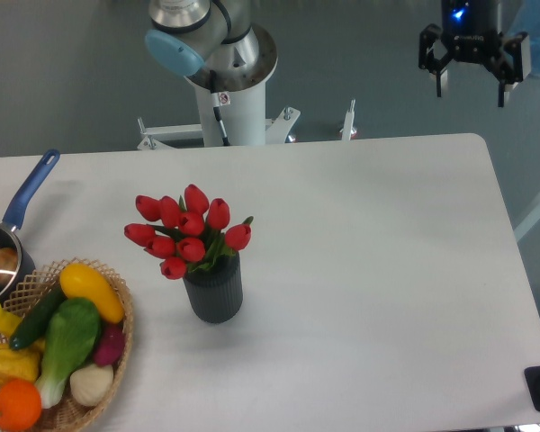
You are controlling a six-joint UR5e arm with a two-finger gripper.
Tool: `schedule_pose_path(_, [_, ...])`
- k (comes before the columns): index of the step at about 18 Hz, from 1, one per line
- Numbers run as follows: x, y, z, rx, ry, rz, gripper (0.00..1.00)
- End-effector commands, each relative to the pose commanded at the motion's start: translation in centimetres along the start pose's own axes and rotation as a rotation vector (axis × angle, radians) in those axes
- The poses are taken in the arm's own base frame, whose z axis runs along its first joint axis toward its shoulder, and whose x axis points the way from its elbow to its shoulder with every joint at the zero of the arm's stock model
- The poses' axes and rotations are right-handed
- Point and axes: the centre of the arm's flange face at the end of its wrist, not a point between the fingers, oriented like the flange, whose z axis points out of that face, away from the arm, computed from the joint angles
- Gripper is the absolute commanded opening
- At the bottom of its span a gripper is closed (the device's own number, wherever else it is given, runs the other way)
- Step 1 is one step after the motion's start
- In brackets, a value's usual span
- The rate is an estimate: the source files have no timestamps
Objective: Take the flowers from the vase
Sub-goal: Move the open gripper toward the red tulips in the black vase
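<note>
Table (369, 270), white and rounded at its corner, stands on a grey floor, with the arm's base behind it. Gripper (471, 87) hangs beyond the far right edge, fingers spread and holding nothing. Well down-left of it stands one vase (215, 290) with the flowers (185, 229), about nine red buds. Farther left sit one basket (117, 346) and one saucepan (22, 202).

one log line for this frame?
gripper: open, empty, raised beyond table's far right edge | flowers: upright in vase | grasp: not yet begun
</note>
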Motion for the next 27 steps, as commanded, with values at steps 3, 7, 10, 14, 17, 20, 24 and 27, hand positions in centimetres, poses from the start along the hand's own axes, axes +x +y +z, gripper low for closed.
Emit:
schedule_pose_path(3, [0.0,0.0,-0.1,0.001,-0.002,0.0,1.0])
schedule_pose_path(7, [0.1,-0.2,0.2,0.016,0.002,-0.018,1.0])
schedule_pose_path(10, [0.5,-0.3,0.8,0.028,0.013,-0.021,1.0])
schedule_pose_path(14, [1.3,-0.3,1.5,0.036,0.03,-0.027,1.0])
schedule_pose_path(17, [1.5,-0.7,1.8,0.09,0.036,-0.067,1.0])
schedule_pose_path(20, [1.6,-1.6,1.8,0.156,0.036,-0.141,1.0])
schedule_pose_path(24, [3.1,-5.5,2.3,0.198,0.077,-0.145,1.0])
schedule_pose_path(27, [4.6,-9.0,3.0,0.219,0.121,-0.175,1.0])
